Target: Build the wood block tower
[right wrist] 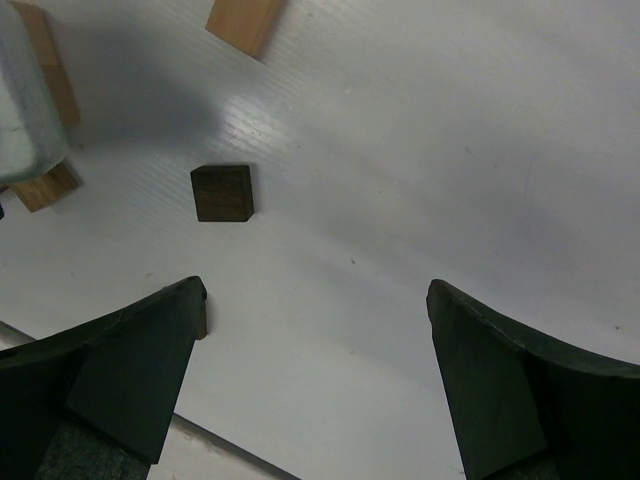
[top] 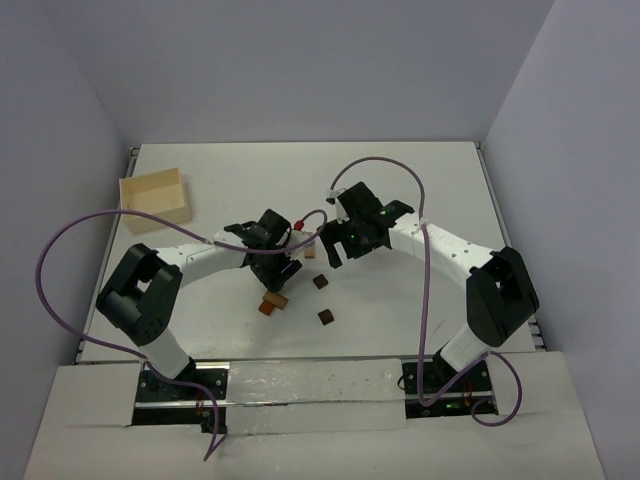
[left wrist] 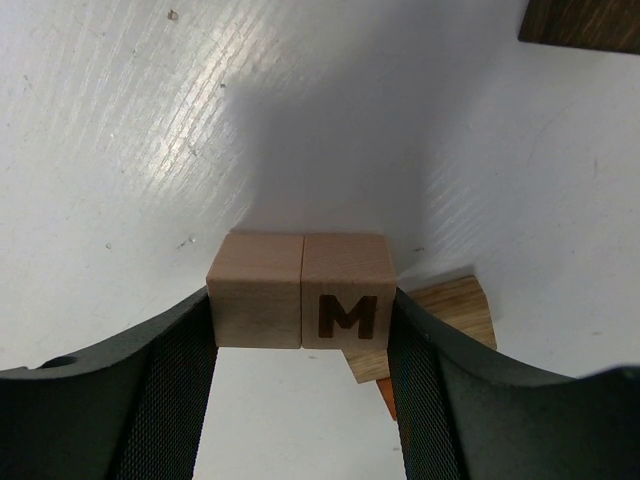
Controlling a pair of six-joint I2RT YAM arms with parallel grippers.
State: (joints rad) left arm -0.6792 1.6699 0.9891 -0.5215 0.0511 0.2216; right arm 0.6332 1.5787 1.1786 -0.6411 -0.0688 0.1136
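Wood blocks [left wrist: 262, 290], two pale cubes, flanked by left pincer [left wrist: 300, 312]

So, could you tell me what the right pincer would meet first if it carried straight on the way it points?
Probably the bare table: nothing lies between the open fingers of the right pincer. The dark block sits off to one side of that line, though depth is hard to judge.

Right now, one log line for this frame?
left gripper: shut on pale cubes, two side by side, one marked M | right gripper: open, empty, near dark cube
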